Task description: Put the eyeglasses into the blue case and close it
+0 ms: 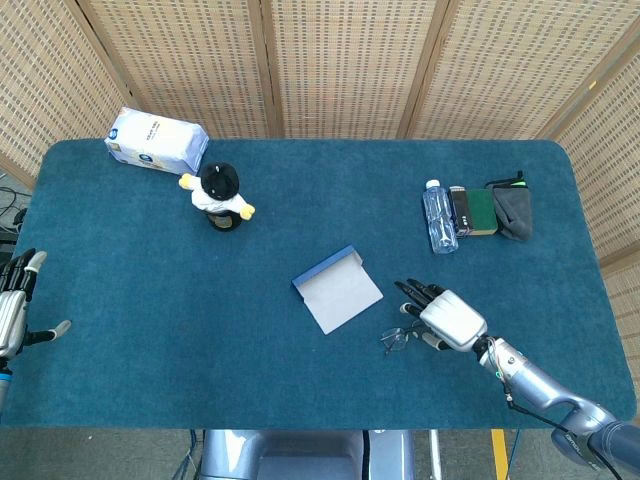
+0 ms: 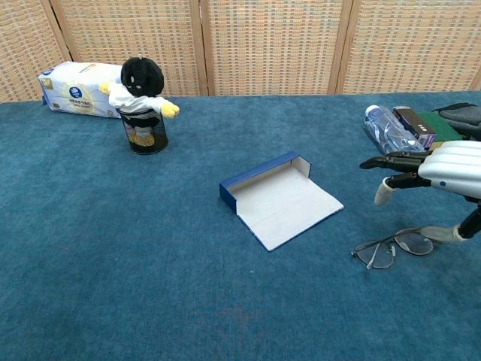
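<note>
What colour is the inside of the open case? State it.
White inside the case, with a blue outer rim; the chest view shows it best.
</note>
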{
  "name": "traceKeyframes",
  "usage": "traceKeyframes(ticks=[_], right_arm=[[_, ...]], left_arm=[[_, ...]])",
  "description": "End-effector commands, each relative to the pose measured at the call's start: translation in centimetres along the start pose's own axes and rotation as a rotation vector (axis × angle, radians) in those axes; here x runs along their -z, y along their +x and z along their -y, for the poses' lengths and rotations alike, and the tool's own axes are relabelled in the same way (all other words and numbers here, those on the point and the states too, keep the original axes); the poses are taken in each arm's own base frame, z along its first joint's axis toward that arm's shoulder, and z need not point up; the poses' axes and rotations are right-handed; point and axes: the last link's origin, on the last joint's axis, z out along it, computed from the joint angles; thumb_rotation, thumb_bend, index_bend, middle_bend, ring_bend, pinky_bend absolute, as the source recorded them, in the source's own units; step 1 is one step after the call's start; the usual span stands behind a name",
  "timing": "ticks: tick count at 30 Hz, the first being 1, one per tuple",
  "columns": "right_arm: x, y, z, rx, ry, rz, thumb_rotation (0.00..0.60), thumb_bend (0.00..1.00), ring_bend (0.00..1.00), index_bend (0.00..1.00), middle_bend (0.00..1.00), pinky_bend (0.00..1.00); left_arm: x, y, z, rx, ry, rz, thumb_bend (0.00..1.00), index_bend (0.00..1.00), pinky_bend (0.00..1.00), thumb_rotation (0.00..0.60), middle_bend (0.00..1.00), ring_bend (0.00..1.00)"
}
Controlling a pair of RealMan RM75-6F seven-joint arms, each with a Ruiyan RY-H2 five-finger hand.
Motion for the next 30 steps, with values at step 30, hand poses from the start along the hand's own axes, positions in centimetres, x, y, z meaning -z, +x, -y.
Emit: traceKeyframes(ticks=[30], right_arm=[[-2.0, -2.4, 1.4, 0.025, 0.042, -0.148, 0.6, 0.54, 0.07, 0.47, 0.14, 0.27]], left_arm=[[-0.1, -0.2, 0.0, -0.005, 0.007, 0.007, 0.0, 0.0, 0.0, 0.6, 0.0, 0.0]])
